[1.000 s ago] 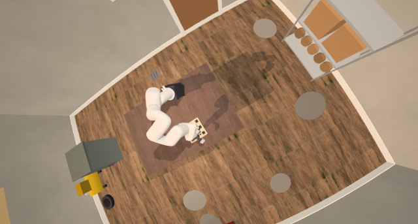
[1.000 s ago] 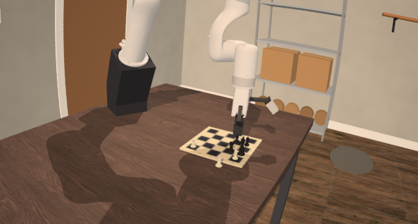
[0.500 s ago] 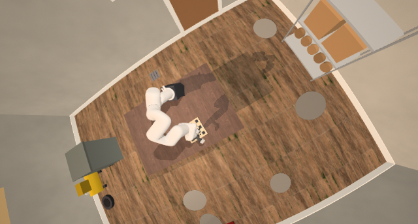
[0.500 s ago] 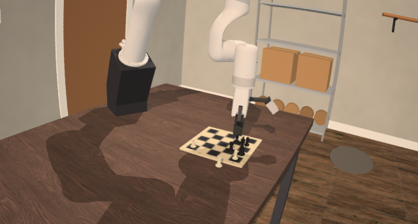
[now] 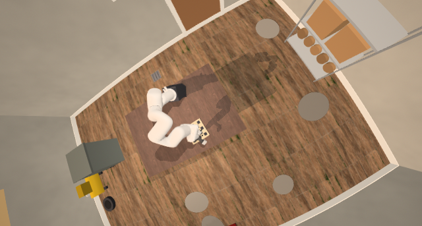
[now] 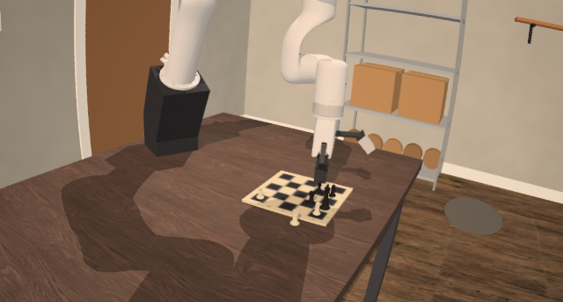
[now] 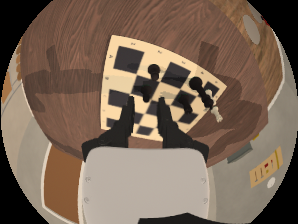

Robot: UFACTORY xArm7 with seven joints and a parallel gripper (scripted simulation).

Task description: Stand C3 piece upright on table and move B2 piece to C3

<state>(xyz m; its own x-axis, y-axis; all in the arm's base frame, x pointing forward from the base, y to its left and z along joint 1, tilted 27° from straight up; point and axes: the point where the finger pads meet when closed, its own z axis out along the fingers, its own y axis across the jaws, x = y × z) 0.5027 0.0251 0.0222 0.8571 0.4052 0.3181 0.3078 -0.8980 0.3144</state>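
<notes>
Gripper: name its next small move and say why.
Probably lower straight down: the open fingers hover above a black piece on the board, gripping nothing, while a white piece already stands on the table beside it.
</notes>
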